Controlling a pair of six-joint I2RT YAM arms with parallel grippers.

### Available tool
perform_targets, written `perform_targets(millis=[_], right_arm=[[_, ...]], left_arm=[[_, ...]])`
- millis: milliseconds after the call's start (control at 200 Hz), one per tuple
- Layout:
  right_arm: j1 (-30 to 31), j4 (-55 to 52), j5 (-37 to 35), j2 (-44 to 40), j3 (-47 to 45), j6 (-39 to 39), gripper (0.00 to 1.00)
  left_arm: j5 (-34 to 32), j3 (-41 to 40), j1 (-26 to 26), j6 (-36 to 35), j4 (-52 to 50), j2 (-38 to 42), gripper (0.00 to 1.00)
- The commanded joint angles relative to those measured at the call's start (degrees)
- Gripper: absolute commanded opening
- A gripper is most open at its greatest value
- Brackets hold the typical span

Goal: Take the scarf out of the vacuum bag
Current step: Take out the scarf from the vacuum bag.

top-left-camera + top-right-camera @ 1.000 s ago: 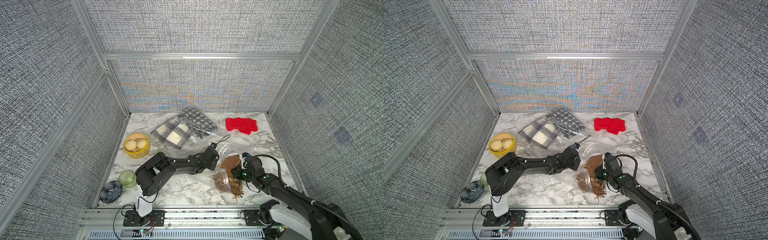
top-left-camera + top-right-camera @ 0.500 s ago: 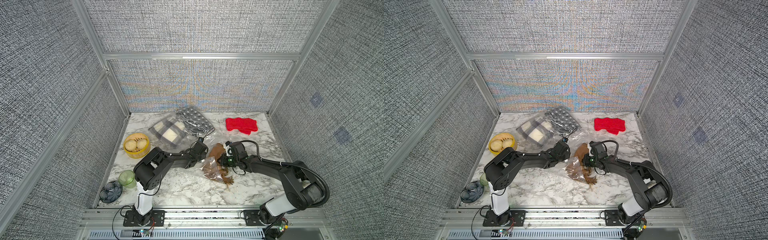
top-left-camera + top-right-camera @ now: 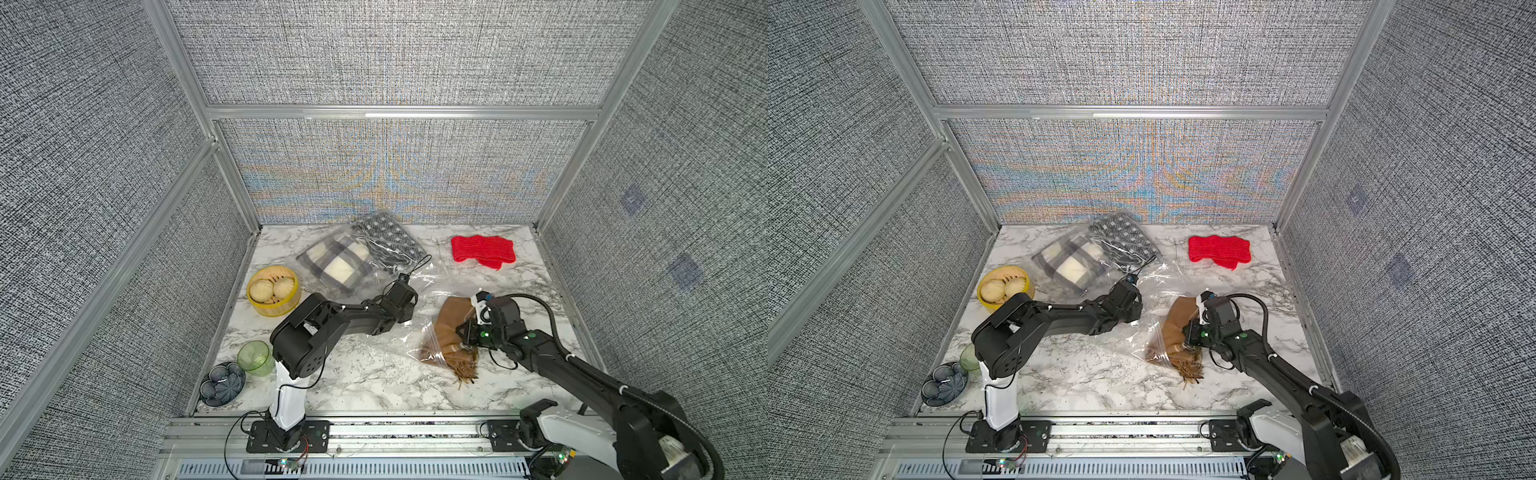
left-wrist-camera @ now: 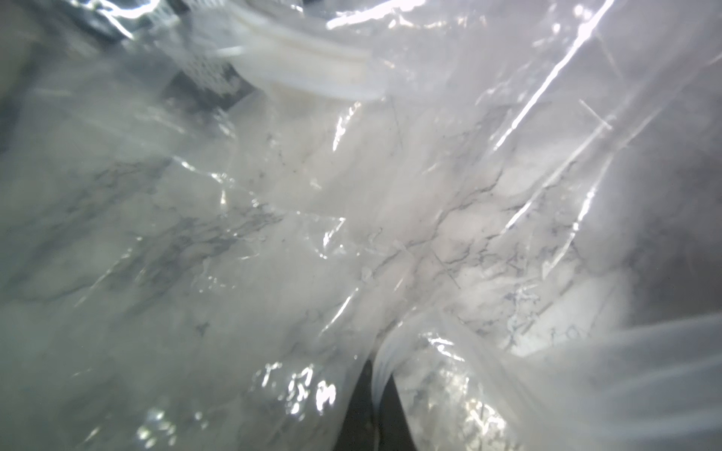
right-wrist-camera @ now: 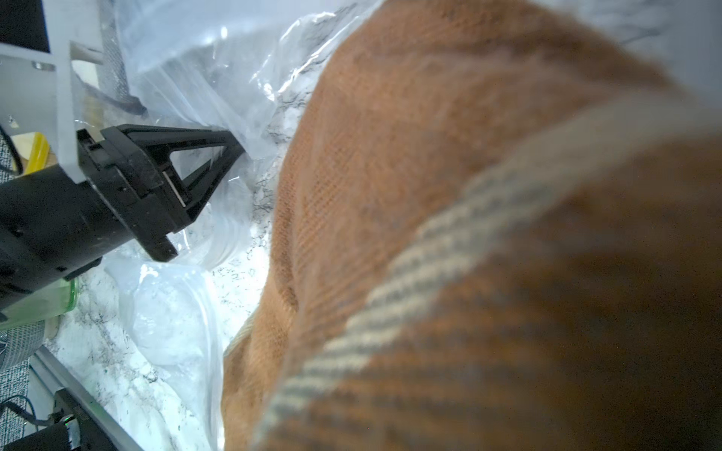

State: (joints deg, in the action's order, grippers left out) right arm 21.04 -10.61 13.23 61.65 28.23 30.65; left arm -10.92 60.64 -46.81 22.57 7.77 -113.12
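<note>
left pincer [image 5: 234,146], jaws shut on the vacuum bag [image 4: 547,97], sits at 10 o'clock of the scarf [image 3: 449,328], which lies 12-to-6 in the closed grip of the nearer right pincer [image 3: 463,334].

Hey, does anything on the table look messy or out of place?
The brown scarf lies bunched, partly inside the crumpled vacuum bag, fringe trailing out. The right gripper clamps it; the left gripper pinches the bag. Nothing looks spilled.
</note>
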Motion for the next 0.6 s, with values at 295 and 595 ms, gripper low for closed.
perform_targets(millis=[295, 595], right_arm=[[-5.3, -10.7, -4.5, -16.3, -1.5, 2.4, 0.0], [-21.3, -8.6, 1.3, -21.7, -4.5, 3.0, 0.0]], left_arm=[[-1.7, 1.3, 0.1, 0.5, -4.1, -0.2, 0.0], [-1.6, 2.5, 0.2, -0.4, -5.5, -0.5, 0.0]])
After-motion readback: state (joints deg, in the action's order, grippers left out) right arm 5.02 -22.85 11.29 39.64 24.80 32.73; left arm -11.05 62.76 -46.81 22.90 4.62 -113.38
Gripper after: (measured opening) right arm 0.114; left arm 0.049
